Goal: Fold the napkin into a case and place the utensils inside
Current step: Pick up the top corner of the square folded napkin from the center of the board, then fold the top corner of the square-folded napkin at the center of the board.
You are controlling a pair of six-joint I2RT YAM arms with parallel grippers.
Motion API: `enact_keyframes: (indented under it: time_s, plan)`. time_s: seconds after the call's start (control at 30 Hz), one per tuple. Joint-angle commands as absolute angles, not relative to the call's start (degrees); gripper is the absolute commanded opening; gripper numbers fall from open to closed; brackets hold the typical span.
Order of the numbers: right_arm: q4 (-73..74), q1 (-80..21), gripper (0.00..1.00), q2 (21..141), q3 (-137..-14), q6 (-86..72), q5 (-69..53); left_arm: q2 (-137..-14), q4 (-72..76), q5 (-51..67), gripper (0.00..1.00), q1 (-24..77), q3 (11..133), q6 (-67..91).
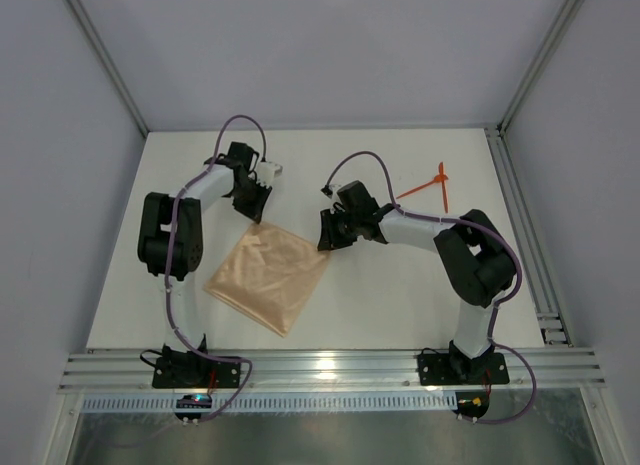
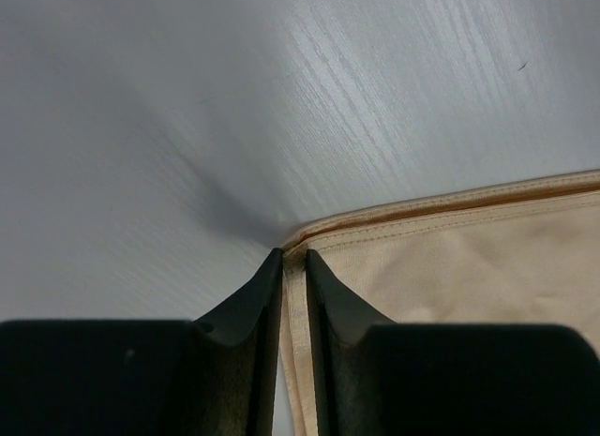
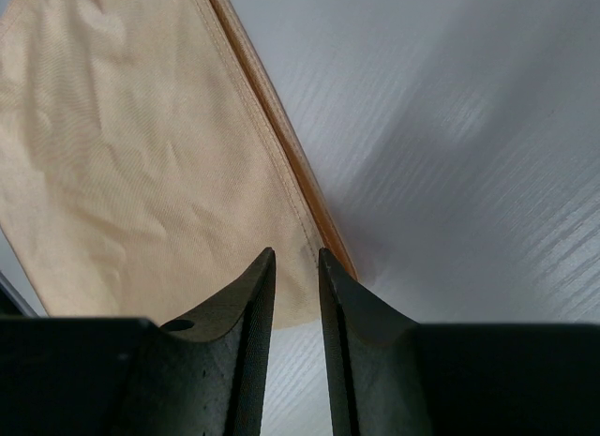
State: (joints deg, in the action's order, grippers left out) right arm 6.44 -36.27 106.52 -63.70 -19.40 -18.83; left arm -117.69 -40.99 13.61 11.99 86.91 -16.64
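1. Closest to the left wrist camera, the left gripper [image 2: 293, 258] sits on the far corner of the napkin [image 1: 270, 275]. Its jaws stand almost together, with the stitched hem running into the slit between them. I cannot tell whether they truly clamp the cloth.
2. Closest to the right wrist camera, the right gripper [image 3: 295, 255] straddles the napkin's right-hand corner. Its jaws are a little apart and bare table [image 1: 400, 295] shows through the gap, so it does not look clamped on anything.
3. From above, the two grippers stand at neighbouring corners of the same far-right edge. That placement probably serves to lift the whole edge evenly and carry it across for a fold, rather than dragging one corner and skewing the cloth.
4. The napkin lies flat on the table as a diamond between the two arms, its near corner pointing toward their bases. Along the hem both wrist views show what may be a second layer, but I cannot be sure.
5. The case is not yet formed: no pocket or diagonal edge shows, and nothing lies in or on the cloth.
6. The utensils [image 1: 430, 188] rest on the table at the far right, well apart from the napkin, their ends meeting in a loose V.
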Motion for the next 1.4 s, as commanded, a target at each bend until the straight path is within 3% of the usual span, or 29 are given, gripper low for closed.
enact_keyframes:
  time_s: [0.0, 0.27, 0.57, 1.37]
  plan:
    - [5.1, -36.12, 0.29, 106.08, -63.02, -18.99, -18.98, -114.26, -40.78, 15.38, 0.17, 11.87, 86.49, -16.0]
    - [5.1, -36.12, 0.29, 106.17, -62.93, -18.98, -18.9, -112.15, -39.99, 16.08, 0.16, 11.87, 85.69, -16.35]
    - [5.19, -36.12, 0.29, 106.08, -63.28, -18.81, -18.81, -111.71, -39.99, 17.23, 0.0, 11.87, 85.34, -16.52]
    - [2.2, -36.04, 0.29, 102.92, -62.05, -21.35, -20.21, -95.63, -43.59, 30.23, 0.0, 12.57, 70.14, -22.15]
